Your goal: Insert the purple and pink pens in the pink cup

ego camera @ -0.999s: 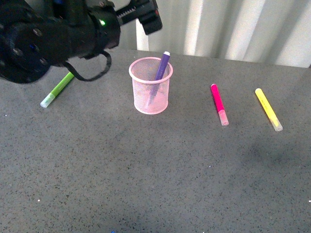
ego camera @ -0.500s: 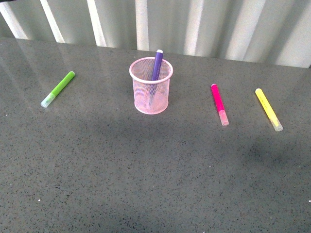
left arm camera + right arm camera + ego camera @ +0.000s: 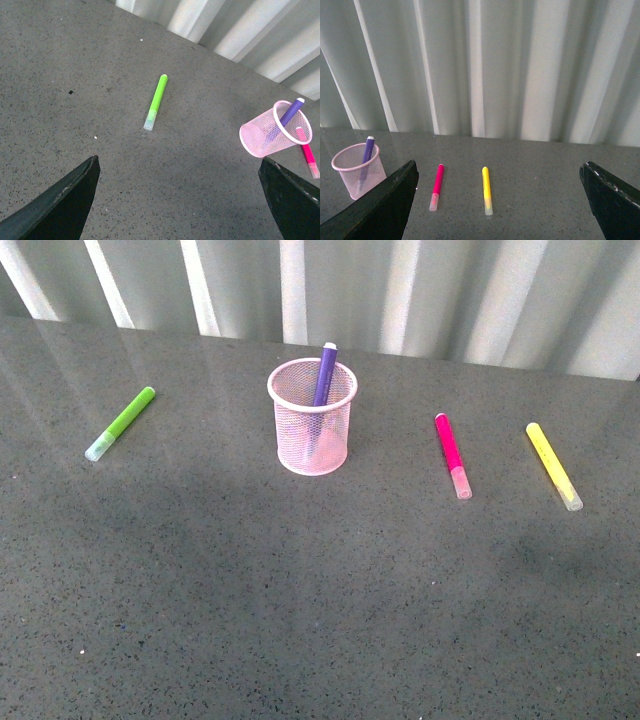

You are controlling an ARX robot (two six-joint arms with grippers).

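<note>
Purple pen (image 3: 324,372) stands inside the pink cup (image 3: 312,430), leaning toward 1 o'clock with its end poking above the rim; the cup is upright on the grey table (image 3: 300,590). Pink pen (image 3: 451,453) lies flat on the table at 3 o'clock of the cup, well apart from it, not yet in; the yellow marker (image 3: 553,465) is further out at 3 o'clock, and the green marker (image 3: 120,423) lies at 9 o'clock. Left gripper (image 3: 177,165) and right gripper (image 3: 498,167) show only in their wrist views, both with jaws spread wide, holding nothing, raised off the table.
</note>
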